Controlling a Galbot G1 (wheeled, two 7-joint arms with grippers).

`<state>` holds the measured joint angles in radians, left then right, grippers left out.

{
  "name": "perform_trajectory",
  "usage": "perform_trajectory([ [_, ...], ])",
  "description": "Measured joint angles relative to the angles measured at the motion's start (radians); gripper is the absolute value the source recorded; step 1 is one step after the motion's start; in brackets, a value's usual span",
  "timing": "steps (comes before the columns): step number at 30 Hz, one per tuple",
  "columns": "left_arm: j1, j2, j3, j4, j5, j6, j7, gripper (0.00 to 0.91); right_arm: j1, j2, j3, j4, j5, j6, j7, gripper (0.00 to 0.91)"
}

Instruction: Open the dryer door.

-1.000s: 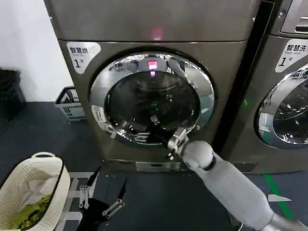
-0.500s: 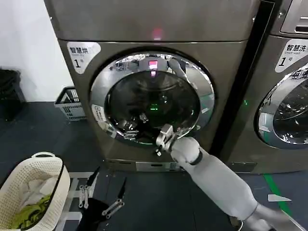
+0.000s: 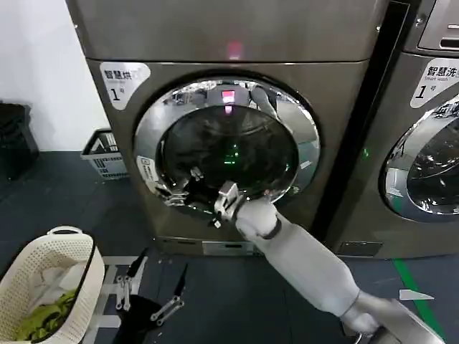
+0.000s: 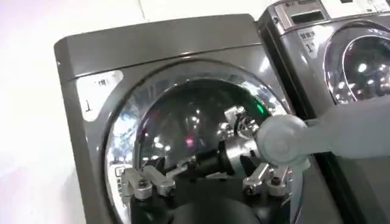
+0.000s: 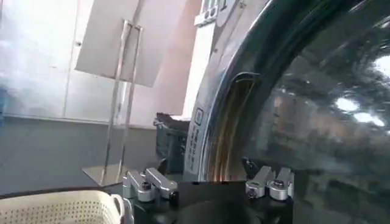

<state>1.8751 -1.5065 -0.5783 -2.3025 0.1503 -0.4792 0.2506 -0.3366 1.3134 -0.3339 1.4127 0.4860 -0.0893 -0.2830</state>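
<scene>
We see the dryer door (image 3: 226, 147) closed, flush against the bronze-grey machine (image 3: 215, 32). The right end effector (image 3: 219, 203) sits at the door's lower glass; it is open. The left end effector (image 3: 154, 294) hangs low over the floor (image 3: 64, 193), fingers spread, holding nothing.

chrome-ringed dark glass dryer door (image 3: 226, 147) on bronze-grey machine (image 3: 237, 43); cream basket (image 3: 44, 281).

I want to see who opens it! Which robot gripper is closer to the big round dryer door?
The right. The right gripper reaches up to the lower left of the dryer door, at its chrome ring. The left gripper hangs low near the floor, below and in front of the door.
</scene>
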Motion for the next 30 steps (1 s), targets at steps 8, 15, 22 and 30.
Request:
perform_trajectory([
  [8,-0.001,0.000,0.000,0.001,-0.002,-0.001,0.000,0.907,0.034,0.046,-0.024,-0.082,-0.016,0.012,-0.011,0.907],
  [15,0.005,0.000,0.001,0.003,-0.001,-0.005,0.000,0.907,0.048,0.076,-0.030,-0.135,-0.023,0.019,-0.019,0.907],
  [22,0.005,0.001,0.001,0.003,-0.001,-0.006,-0.001,0.907,0.072,0.100,-0.035,-0.188,-0.029,0.027,-0.050,0.907],
  [30,0.002,0.002,-0.001,0.006,-0.004,-0.006,-0.001,0.907,0.107,0.117,-0.051,-0.230,-0.030,0.032,-0.090,0.907],
])
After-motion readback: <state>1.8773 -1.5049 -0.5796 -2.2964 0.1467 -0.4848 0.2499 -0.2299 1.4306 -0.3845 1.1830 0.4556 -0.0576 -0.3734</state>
